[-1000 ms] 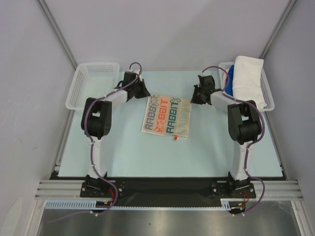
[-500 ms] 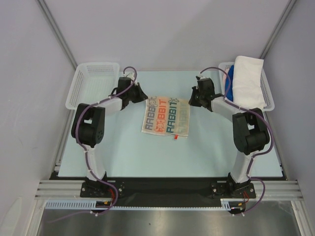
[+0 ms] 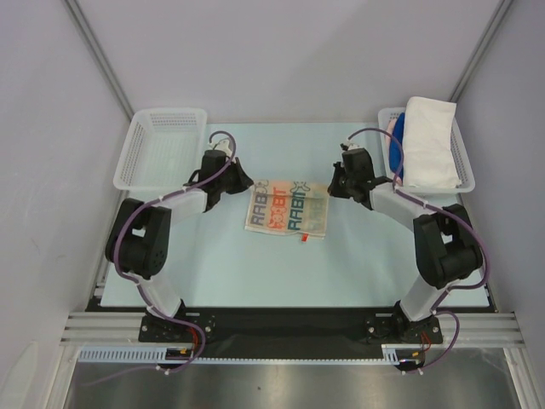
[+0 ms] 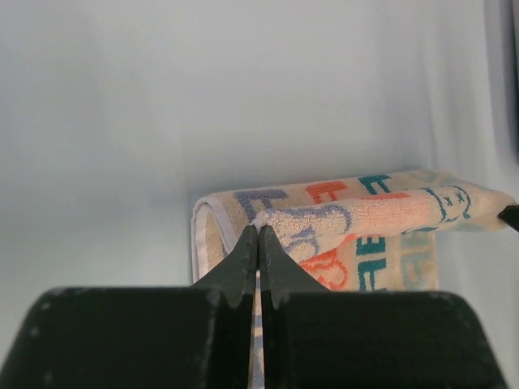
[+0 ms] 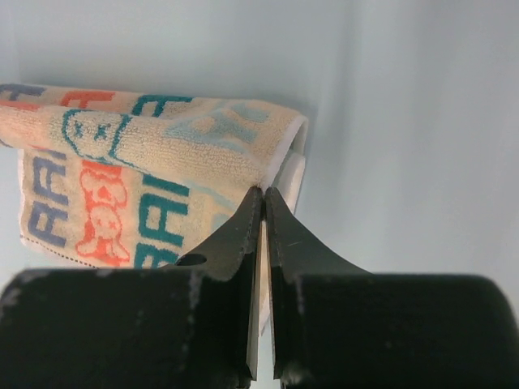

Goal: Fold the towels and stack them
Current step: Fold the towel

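Observation:
A cream towel (image 3: 287, 207) with orange, teal and grey letters lies mid-table, its far edge lifted and curled over toward the near side. My left gripper (image 3: 241, 181) is shut on the towel's far left corner (image 4: 268, 217). My right gripper (image 3: 333, 187) is shut on the far right corner (image 5: 272, 174). In both wrist views the lifted edge hangs as a roll over the flat lower layer (image 4: 381, 259) (image 5: 105, 219). A white towel (image 3: 428, 142) lies folded over the right basket, with blue cloth (image 3: 398, 146) and a bit of pink beside it.
A white mesh basket (image 3: 163, 146) stands at the back left corner, nothing showing inside. The right basket (image 3: 464, 166) sits at the back right, close behind my right arm. Light blue table surface (image 3: 255, 264) surrounds the towel.
Both grippers have drawn the towel's far edge toward the near side and higher, so the visible towel is shorter. Both arms' elbows have swung outward and down.

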Robot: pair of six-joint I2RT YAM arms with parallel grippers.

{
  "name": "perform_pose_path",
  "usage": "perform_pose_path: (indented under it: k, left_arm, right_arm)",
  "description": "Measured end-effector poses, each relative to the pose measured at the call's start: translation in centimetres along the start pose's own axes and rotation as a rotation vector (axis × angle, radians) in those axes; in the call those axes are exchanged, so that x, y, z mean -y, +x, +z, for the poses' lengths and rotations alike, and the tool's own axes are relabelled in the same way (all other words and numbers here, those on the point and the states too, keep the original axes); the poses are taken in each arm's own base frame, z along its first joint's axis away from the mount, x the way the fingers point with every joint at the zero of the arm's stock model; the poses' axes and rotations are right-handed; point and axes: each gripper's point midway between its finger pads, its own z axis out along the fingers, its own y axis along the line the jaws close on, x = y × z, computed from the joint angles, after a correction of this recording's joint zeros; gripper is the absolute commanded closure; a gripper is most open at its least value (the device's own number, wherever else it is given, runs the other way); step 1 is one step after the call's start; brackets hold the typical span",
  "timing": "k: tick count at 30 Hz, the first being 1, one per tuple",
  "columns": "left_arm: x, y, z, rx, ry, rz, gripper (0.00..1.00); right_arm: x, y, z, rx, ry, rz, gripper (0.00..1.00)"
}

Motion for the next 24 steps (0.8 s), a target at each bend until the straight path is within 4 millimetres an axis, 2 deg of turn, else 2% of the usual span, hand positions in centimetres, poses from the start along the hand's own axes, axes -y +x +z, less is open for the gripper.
perform_pose_path:
  k: [9, 18, 24]
  left_arm:
    - [-0.4, 1.0, -2.1, 0.028, -0.058, 0.014, 1.00]
    - [-1.2, 3.8, -3.6, -0.007, -0.092, -0.001, 1.00]
    - [-0.3, 3.1, -4.8, 0.024, -0.076, 0.002, 1.00]
  right_arm:
    - [-0.7, 2.6, -1.6, -0.024, -0.011, -0.003, 0.95]
    - [-0.7, 4.5, -2.6, -0.035, -0.017, 0.000, 0.95]
    - [-1.0, 4.4, -3.5, -0.018, -0.029, 0.001, 0.95]
